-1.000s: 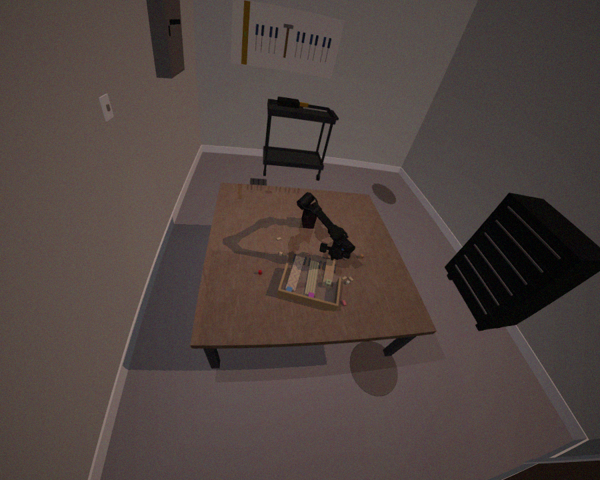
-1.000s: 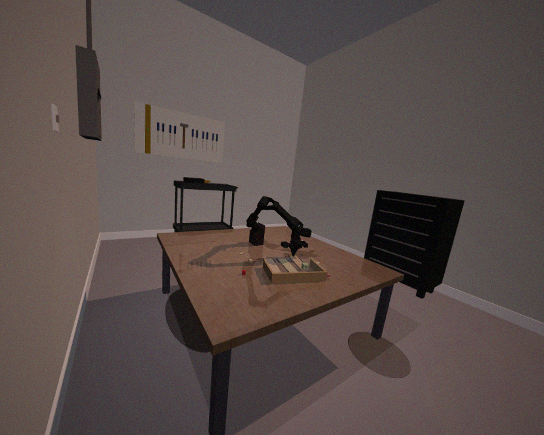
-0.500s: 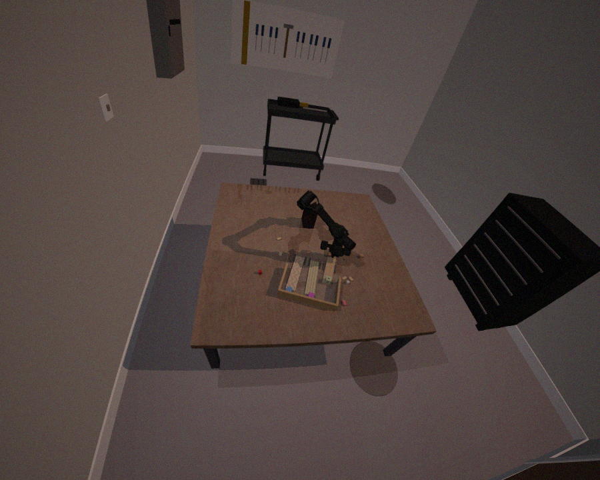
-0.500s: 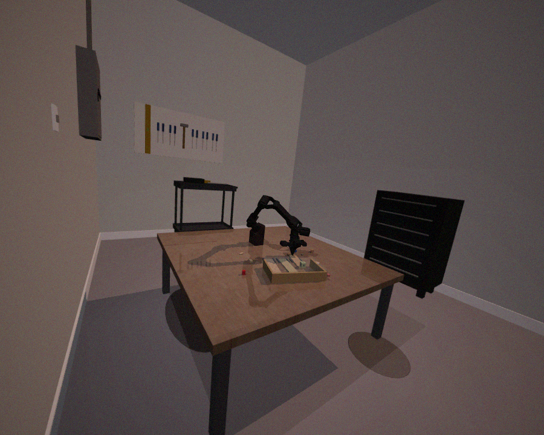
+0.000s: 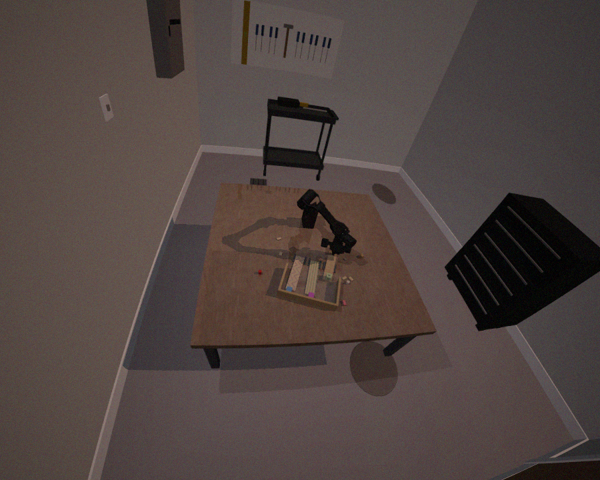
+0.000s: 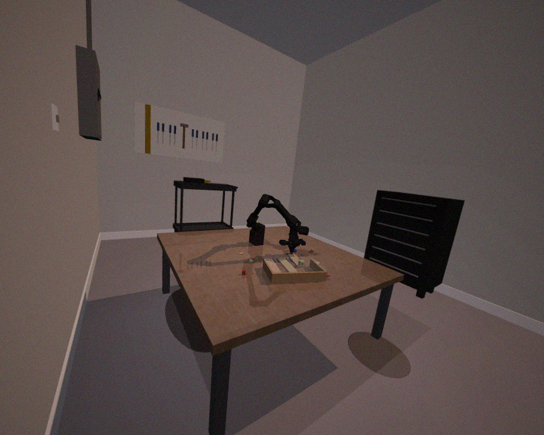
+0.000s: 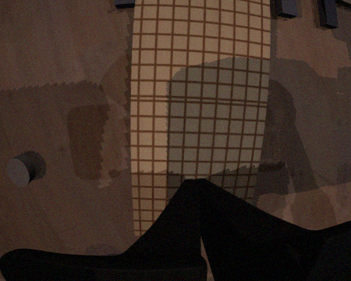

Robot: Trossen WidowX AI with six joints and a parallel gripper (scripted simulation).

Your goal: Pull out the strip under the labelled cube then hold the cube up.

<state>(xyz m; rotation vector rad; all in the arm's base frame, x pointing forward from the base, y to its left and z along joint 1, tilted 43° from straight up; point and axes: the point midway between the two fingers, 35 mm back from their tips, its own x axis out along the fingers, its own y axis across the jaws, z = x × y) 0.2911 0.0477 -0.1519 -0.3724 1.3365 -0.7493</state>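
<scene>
The cube with a green label rests near the front end of the pale grid-marked strip at the right of the wooden tray. This strip reaches out past the tray's back side, over the table. My gripper is shut and points down, its tips over the strip's back part and seemingly on its top face. Nothing shows between the fingers. The cube is out of the wrist view. Any writing on it is too small to read.
A criss-cross strip with a blue cube and a striped strip with a magenta cube lie to the left. Dark rails flank the strips. Small loose pieces and a red piece lie around the tray.
</scene>
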